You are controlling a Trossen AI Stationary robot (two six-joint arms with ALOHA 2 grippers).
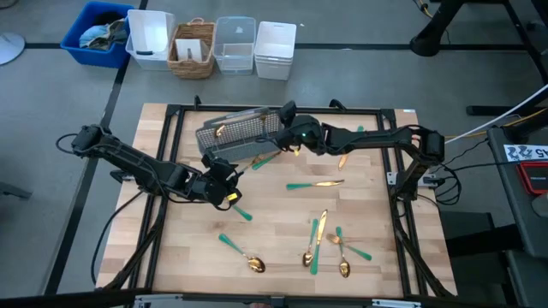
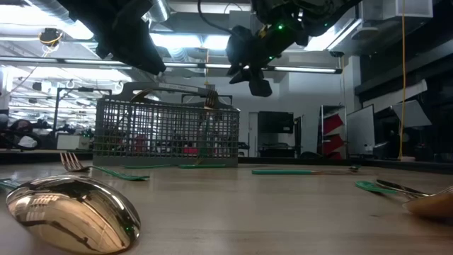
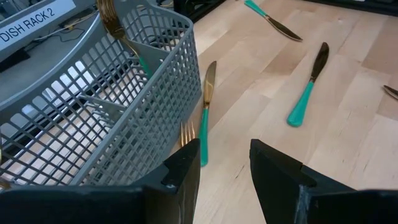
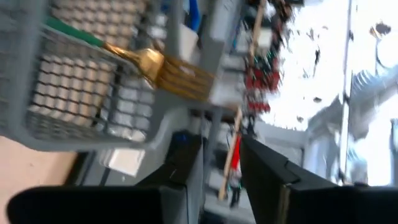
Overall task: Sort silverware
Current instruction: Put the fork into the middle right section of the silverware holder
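Grey mesh caddy [image 1: 238, 137] sits near the far edge of the wooden desk [image 1: 274, 248], left of center. Left tool [image 1: 229, 178] hangs just off the caddy's near side, fingers [image 3: 186, 180] apart by a narrow gap, holding nothing. Right tool [image 1: 285, 114] is raised at the caddy's right end, fingers [image 4: 186, 177] narrowly apart with nothing between them. Silverware in the caddy: one fork [image 4: 158, 70] leaning with its gold tines above the rim, handle down inside; one more gold head [image 1: 220, 130] sticks up at the caddy's left end, type cannot tell. On the desk just beside the caddy's near wall: one knife [image 3: 205, 112] and one fork [image 3: 186, 132] half hidden by the left tool. Loose silverware further out, counted from the high view: one knife [image 1: 315, 183] mid-desk, lying across; one piece [image 1: 345, 157] under the right arm, type unclear; one teal handle [image 1: 243, 214] near the left tool, head not visible; one spoon [image 1: 243, 254] toward the near left; then a cluster toward the near edge right of center, one knife, two spoons, one more teal-handled piece [image 1: 355, 251]. Close to the low camera, one big spoon bowl [image 2: 74, 212]. Five bins [image 1: 195, 47] on the floor beyond the far edge.
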